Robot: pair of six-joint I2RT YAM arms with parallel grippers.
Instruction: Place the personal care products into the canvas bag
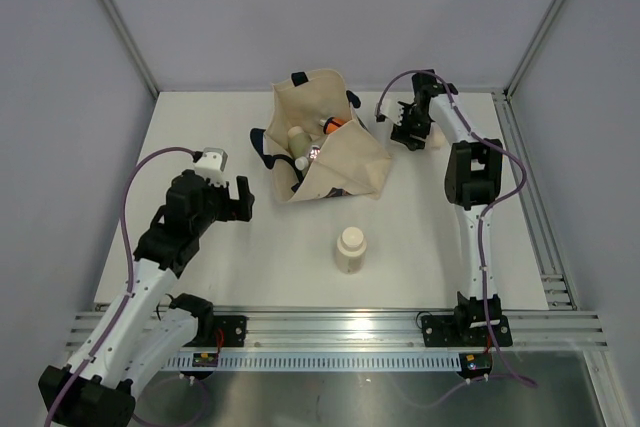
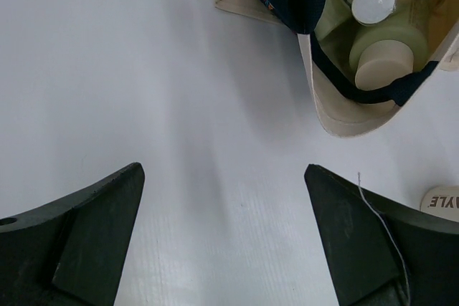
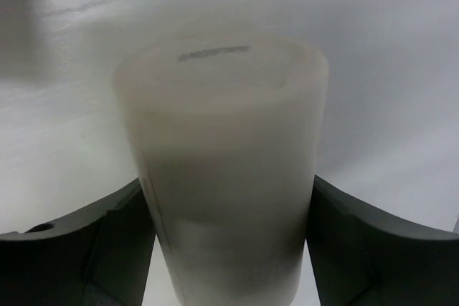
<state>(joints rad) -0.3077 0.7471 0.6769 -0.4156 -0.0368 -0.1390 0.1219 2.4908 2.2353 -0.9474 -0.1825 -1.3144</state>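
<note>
The canvas bag lies open at mid-table, its navy handles spread. Inside it are an orange bottle, a shiny silver one and a pale green bottle with a cream cap. A beige bottle stands alone in front of the bag. My right gripper is at the far right of the bag. Its wrist view shows both fingers at the sides of a cream-white bottle, and my right gripper is closing on it. My left gripper hovers left of the bag, open and empty.
The bag's rim and a navy handle fill the upper right of the left wrist view. A labelled beige edge shows at that view's right border. Grey walls enclose the table, and a metal rail runs along the near edge.
</note>
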